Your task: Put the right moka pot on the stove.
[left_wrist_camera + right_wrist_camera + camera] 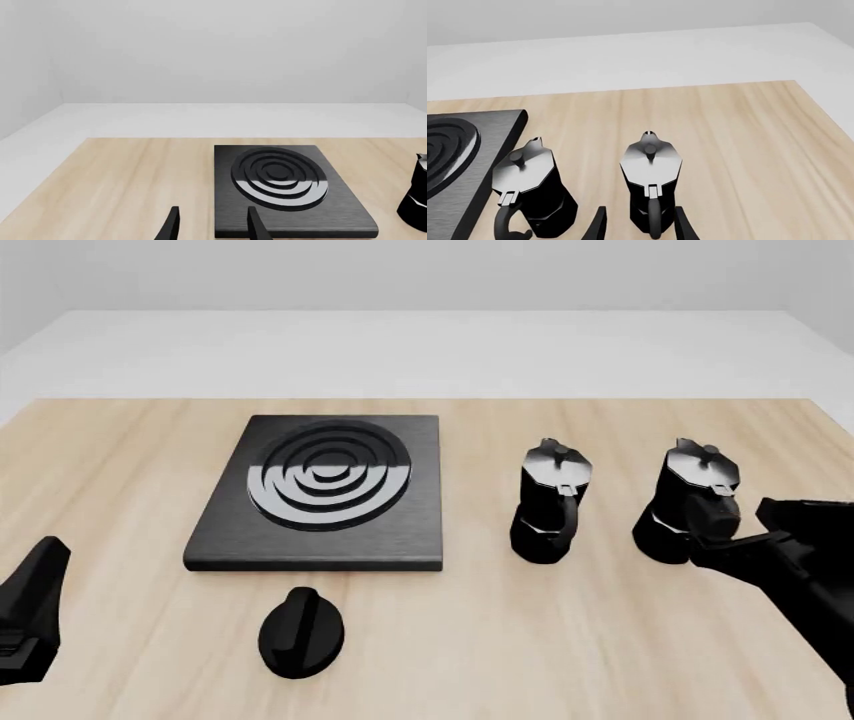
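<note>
My right pincer (639, 225) hangs low over the wooden counter (561, 640), its two dark fingers spread apart and empty. In the right wrist view the right moka pot (650, 185) stands dead ahead at twelve o'clock, upright, long axis vertical. Its looped handle (654, 215) points back toward me and lies in line with the gap between my fingers; I cannot tell whether they touch it yet.

In the front view this pot (691, 502) stands near the counter's right side, with my right arm close in at its four o'clock. The lookalike second moka pot (550, 502) stands at its nine o'clock, apart from it. Further the same way lies the stove (320, 495), well apart from the right pot. My left pincer (212, 227), fingers parted and holding nothing, sits near the stove's near edge, far from either pot. So I judge the right arm the one to take the grasp, then carry the pot leftward past its twin.

The pot is black and faceted, pinched at the waist, with a shiny, eight-sided lid and a small knob on top. The stove is a flat black square slab with a brushed look and glossy concentric rings, far wider than the pot. A small black round dial knob (300, 632) lies on the counter at the stove's six o'clock.
</note>
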Motion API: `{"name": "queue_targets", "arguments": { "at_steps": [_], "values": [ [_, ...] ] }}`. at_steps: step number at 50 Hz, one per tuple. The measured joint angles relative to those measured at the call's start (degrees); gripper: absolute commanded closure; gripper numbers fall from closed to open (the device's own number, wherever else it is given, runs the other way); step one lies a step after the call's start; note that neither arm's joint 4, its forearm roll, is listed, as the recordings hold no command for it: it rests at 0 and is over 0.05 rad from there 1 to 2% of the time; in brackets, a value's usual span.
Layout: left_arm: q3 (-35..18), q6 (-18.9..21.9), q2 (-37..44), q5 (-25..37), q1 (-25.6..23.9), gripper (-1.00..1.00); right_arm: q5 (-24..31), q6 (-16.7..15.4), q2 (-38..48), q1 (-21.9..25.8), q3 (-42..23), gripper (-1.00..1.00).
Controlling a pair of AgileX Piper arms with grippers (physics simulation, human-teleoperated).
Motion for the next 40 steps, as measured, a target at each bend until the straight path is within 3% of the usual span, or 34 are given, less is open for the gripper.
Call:
{"name": "queue_targets", "arguments": {
  "at_steps": [31, 32, 40],
  "values": [
    [0.0, 0.0, 0.0, 0.0, 0.0, -1.00, -12.2, -0.2, 20.5, -2.0, -3.5, -1.00],
    [0.0, 0.0, 0.0, 0.0, 0.0, -1.00, -12.5, -0.1, 21.1, -2.0, -3.7, 1.00],
    [0.0, 0.0, 0.0, 0.0, 0.0, -1.00, -14.9, -0.1, 24.2, -2.2, -4.6, 1.00]
  ]
}}
